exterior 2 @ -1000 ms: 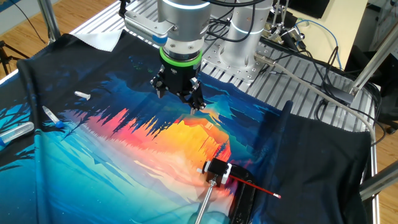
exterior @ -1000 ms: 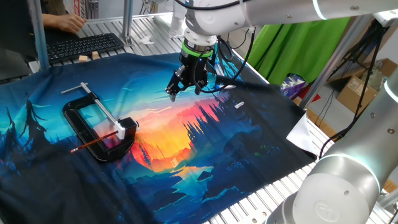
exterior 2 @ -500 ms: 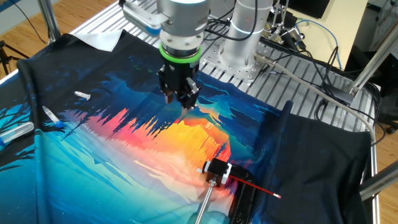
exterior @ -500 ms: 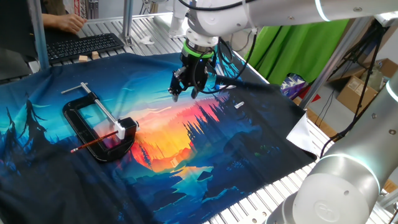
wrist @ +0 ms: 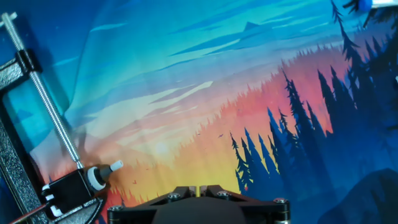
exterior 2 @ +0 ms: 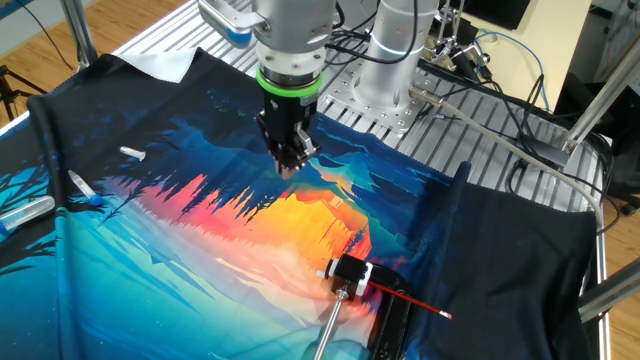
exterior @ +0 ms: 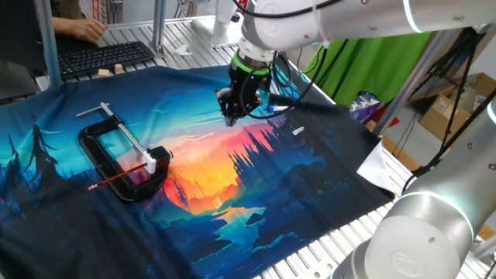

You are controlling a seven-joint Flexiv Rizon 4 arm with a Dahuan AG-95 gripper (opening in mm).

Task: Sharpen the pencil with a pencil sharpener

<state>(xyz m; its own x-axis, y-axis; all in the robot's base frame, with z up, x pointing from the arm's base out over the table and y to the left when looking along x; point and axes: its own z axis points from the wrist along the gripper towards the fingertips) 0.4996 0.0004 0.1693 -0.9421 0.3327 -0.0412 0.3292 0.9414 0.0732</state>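
The red-orange pencil [exterior: 116, 177] lies across the open end of the black C-clamp [exterior: 99, 146], its tip in the small black-and-white sharpener [exterior: 158, 158] held in the clamp. In the other fixed view the pencil [exterior 2: 415, 301] sticks out to the right of the sharpener [exterior 2: 350, 272]. My gripper [exterior: 232, 118] hangs above the cloth, well to the right of the clamp and apart from it, with its fingers together and nothing between them. It also shows in the other fixed view [exterior 2: 290, 166]. The hand view shows the jaws closed [wrist: 197, 188], and the sharpener [wrist: 78, 186] at lower left.
The clamp's silver screw rod [wrist: 46, 102] runs up the left of the hand view. A small white piece [exterior: 298, 130] lies on the printed cloth right of my gripper. Pens [exterior 2: 25, 210] lie at the cloth's edge. A keyboard [exterior: 105, 56] and a person's hand [exterior: 81, 28] are behind.
The gripper's fingers have closed from spread to together. The hand has turned about its axis. The pencil and clamp have not moved.
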